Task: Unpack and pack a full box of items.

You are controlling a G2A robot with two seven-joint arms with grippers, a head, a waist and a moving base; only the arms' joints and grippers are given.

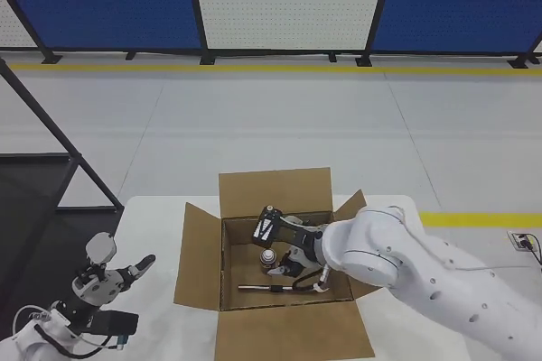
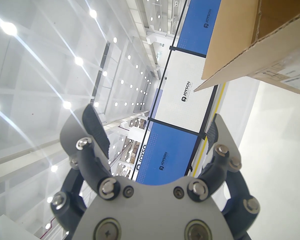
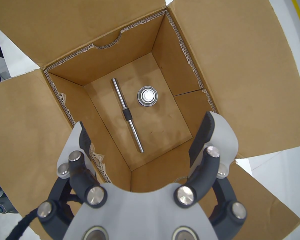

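While poised over open box [image 3: 90, 13] w/ right gripper [image 3: 145, 123] spread wide & empty, prob. mid-unpack, needs slanted move forward & down to can [image 3: 147, 96] or metal rod [image 3: 127, 113], both on floor ahead of & below tilted gripper, w/ left gripper [image 2: 152, 113] agape too.

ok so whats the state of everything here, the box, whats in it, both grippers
box, all flaps folded open
metal rod, lying flat on the box floor
can, upright on the box floor, beside the rod, not touching it
right gripper, open, empty, pointing down into the box
left gripper, open, empty, pointing upward, off to the side of the box
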